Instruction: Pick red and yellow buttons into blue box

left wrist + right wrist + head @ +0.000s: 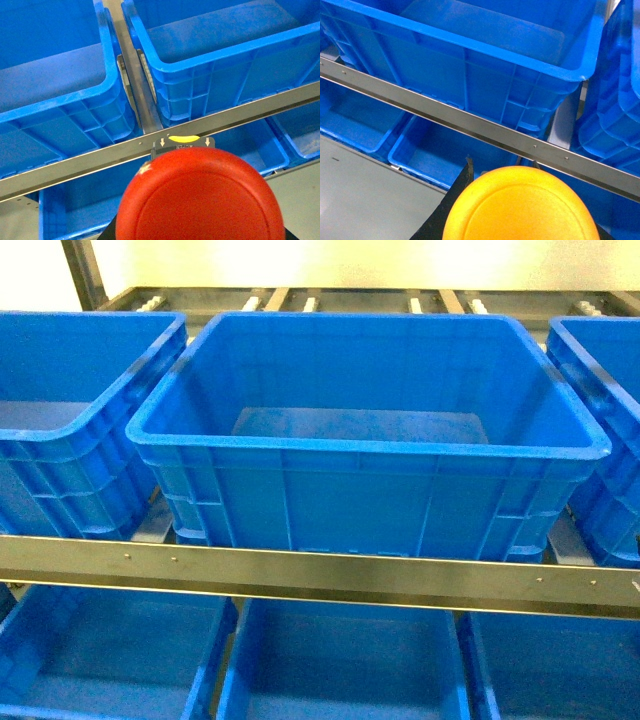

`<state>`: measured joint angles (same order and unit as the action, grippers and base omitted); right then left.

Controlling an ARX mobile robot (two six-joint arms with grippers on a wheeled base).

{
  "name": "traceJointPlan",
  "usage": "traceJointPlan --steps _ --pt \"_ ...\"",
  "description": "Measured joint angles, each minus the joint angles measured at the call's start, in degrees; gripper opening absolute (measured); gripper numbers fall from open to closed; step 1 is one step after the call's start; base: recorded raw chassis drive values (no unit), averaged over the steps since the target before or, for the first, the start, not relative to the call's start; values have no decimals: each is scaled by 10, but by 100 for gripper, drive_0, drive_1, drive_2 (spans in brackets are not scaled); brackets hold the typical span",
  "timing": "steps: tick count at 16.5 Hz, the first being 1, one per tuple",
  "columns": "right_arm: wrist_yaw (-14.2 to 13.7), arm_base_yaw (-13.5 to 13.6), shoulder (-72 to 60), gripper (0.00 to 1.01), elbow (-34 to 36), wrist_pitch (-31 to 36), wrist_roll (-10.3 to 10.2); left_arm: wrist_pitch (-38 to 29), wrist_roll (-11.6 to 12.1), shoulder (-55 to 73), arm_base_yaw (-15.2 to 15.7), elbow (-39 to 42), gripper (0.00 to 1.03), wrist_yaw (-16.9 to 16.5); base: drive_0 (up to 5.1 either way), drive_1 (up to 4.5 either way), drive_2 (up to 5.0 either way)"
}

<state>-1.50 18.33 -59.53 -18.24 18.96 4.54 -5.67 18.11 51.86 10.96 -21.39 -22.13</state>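
Note:
The red button (200, 197) fills the lower middle of the left wrist view, cap toward the camera. A black finger (111, 233) of my left gripper shows at its left edge, shut on it. In the right wrist view the yellow button (520, 207) sits the same way, with a black finger (454, 196) of my right gripper against its left side. The blue box (370, 446) stands in the middle of the upper shelf, with nothing inside that shows. It lies ahead of and below both buttons (235, 50) (470, 41). Neither gripper appears in the head view.
A grey metal rail (320, 576) runs across below the box's front. Similar blue crates stand to its left (60, 430) and right (600, 390). More blue crates (340, 660) sit on the lower shelf. Grey table top (360, 195) shows at the lower left of the right wrist view.

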Motion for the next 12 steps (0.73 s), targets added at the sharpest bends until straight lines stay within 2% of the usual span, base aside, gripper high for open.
traceJointPlan --steps 5,12 --pt "2 0 0 27 0 0 0 1 0 0 1 0 24 4 479 -248 -248" --pt "2 0 0 27 0 1 0 0 0 0 1 0 24 3 -10 338 -358"
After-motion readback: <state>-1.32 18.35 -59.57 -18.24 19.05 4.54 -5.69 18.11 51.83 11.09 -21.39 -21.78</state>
